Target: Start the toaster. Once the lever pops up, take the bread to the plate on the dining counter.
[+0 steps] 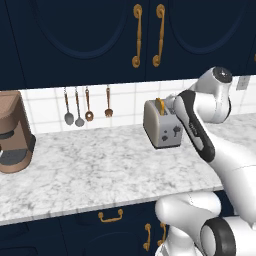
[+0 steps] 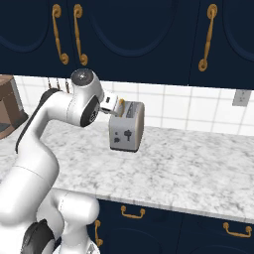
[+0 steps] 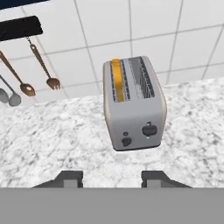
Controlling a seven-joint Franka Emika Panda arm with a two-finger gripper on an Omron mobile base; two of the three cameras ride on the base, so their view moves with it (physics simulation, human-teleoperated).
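Above the toaster [image 3: 134, 103], well back from the worktop's [image 3: 52, 135] edge, the hand [image 3: 111, 178] hangs released.

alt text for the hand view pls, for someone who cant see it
A grey two-slot toaster stands on a marbled worktop, with bread in its left slot and the lever on its near face. The open gripper hovers before it; utensils hang on the tiled wall.
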